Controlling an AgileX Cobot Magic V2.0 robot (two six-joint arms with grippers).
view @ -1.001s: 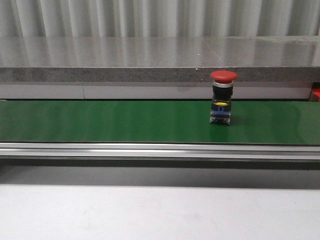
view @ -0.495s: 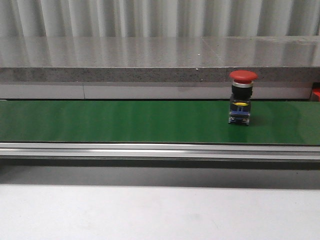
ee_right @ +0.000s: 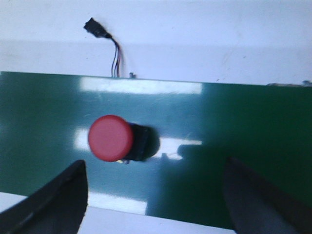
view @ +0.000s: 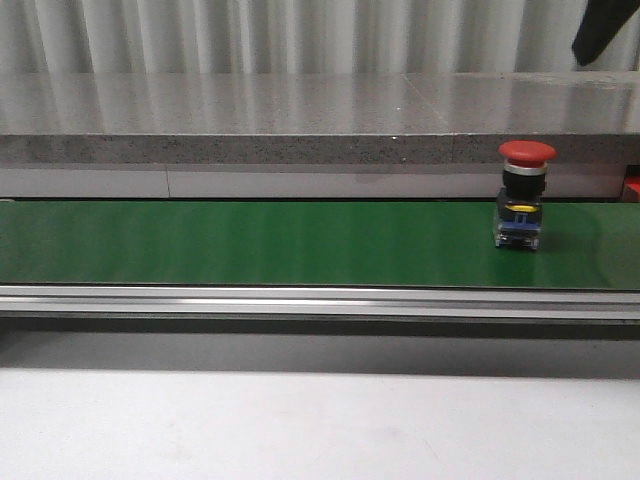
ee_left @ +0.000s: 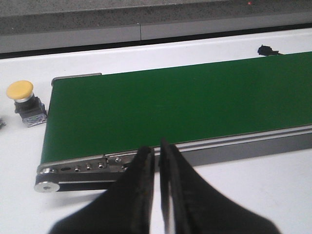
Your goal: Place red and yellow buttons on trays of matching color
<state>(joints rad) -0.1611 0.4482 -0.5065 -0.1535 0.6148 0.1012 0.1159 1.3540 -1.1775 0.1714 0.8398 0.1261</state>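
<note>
My right gripper (ee_right: 155,195) hangs wide open above the red button (ee_right: 110,138) standing upright on the green belt (ee_right: 253,126), the button offset toward one finger.

The red button (view: 525,205) stands further to the right on the green conveyor belt (view: 250,245) than in either earlier front view, upright as before and now near the belt's right end. A dark part of the right arm (view: 603,28) now shows at the upper right corner of the front view, where nothing of it appears earlier.
</note>
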